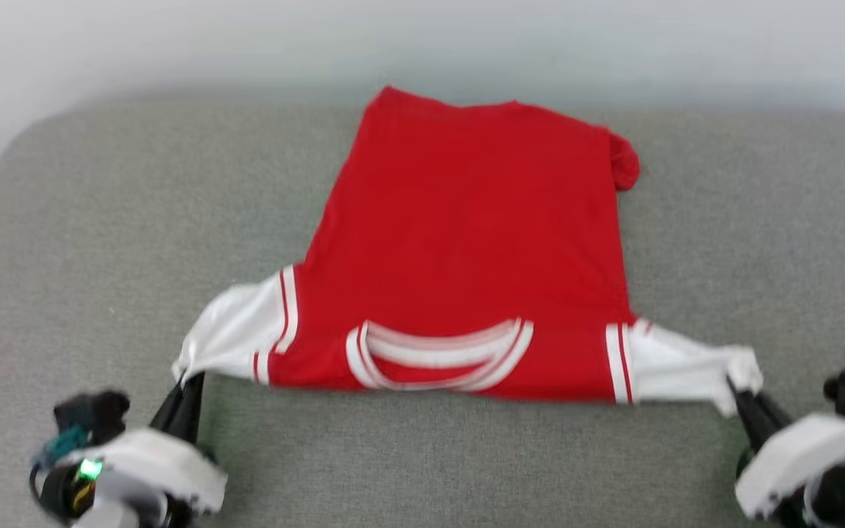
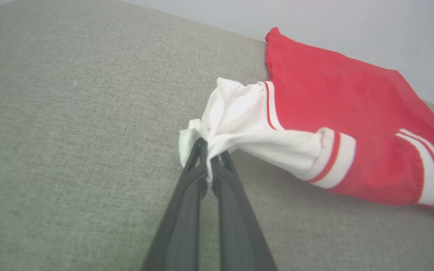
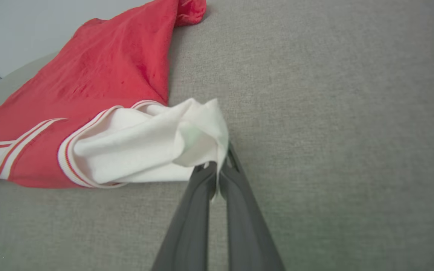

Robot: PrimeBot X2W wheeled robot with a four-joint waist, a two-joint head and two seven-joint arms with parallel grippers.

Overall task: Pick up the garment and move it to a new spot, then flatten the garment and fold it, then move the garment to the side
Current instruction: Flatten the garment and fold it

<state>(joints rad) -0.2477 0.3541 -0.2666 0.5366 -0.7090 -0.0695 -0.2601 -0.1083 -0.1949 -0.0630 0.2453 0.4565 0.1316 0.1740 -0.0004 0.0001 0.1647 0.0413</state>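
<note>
The left gripper (image 1: pixel 188 383) is clamped on a crumpled white sleeve tip. The garment (image 1: pixel 466 235), thin soft red fabric with a striped white collar, lies flat and roughly trapezoidal on the coarse grey woven cushion (image 1: pixel 85 220). The right gripper (image 1: pixel 736 392) pinches the other bunched white sleeve.
</note>
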